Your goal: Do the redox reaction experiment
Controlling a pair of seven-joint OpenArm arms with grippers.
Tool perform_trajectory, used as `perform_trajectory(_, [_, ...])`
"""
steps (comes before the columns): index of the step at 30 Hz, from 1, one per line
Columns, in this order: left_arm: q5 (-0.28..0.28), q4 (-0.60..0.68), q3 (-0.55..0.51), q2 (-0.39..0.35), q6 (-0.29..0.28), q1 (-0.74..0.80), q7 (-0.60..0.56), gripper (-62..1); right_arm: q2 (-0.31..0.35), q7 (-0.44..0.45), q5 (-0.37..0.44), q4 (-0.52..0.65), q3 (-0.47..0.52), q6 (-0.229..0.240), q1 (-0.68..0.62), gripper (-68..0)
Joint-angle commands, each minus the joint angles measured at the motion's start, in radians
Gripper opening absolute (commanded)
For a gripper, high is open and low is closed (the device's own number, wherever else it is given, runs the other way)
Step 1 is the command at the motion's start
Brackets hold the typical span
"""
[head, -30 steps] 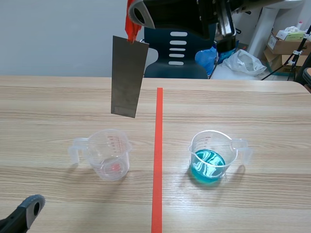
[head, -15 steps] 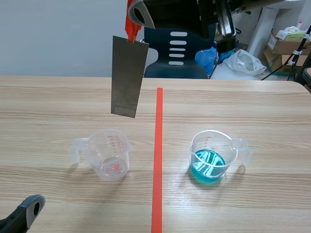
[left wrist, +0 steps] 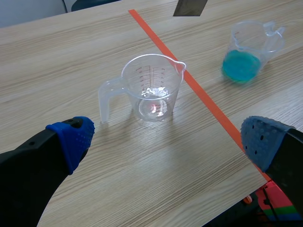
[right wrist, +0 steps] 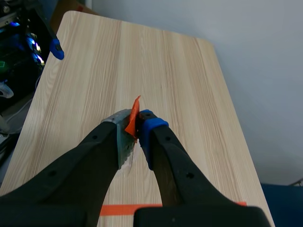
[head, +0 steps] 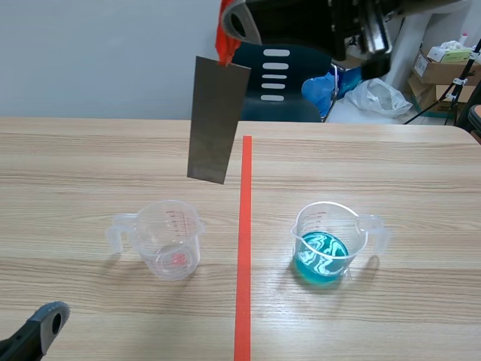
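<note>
1. The right gripper [right wrist: 135,124] is raised high over the table [head: 90,158]. Its fingers are pinched nearly together on a thin orange tab [right wrist: 134,117], one grey pad and one blue pad [right wrist: 152,126] pressing it from either side.
2. The tab sits at the top edge of a grey metal sheet [head: 218,120]. The sheet hangs from the grip in the air, slightly tilted, touching nothing else.
3. In the scene view, the sheet's lower edge is just to the left of the orange tape line [head: 244,241], above and beyond the empty cup [head: 169,239].
4. The empty cup is clear plastic and stands upright left of the line, its handle pointing away from the line.
5. A second clear cup [head: 329,241] stands right of the line, with blue liquid in its bottom.
6. The left gripper [left wrist: 168,142] is well above the table near its front edge, fingers spread wide and holding nothing. The empty cup stands ahead of it, apart from both fingers.
</note>
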Motion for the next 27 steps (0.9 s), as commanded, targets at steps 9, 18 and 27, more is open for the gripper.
perform_trajectory(9, [-0.002,0.018,-0.004,0.005,-0.001,-0.003,-0.017,1.4,0.232,0.143,0.022,0.008,0.002,0.006,0.028,-66.5])
perform_trajectory(18, [-0.002,0.018,-0.004,0.005,-0.001,-0.003,-0.017,1.4,0.402,0.225,0.051,0.008,0.002,0.006,0.027,-66.6])
perform_trajectory(27, [-0.002,0.018,-0.004,0.005,-0.001,-0.003,-0.016,1.4,0.485,0.265,0.050,0.008,0.002,0.006,-0.013,-66.7])
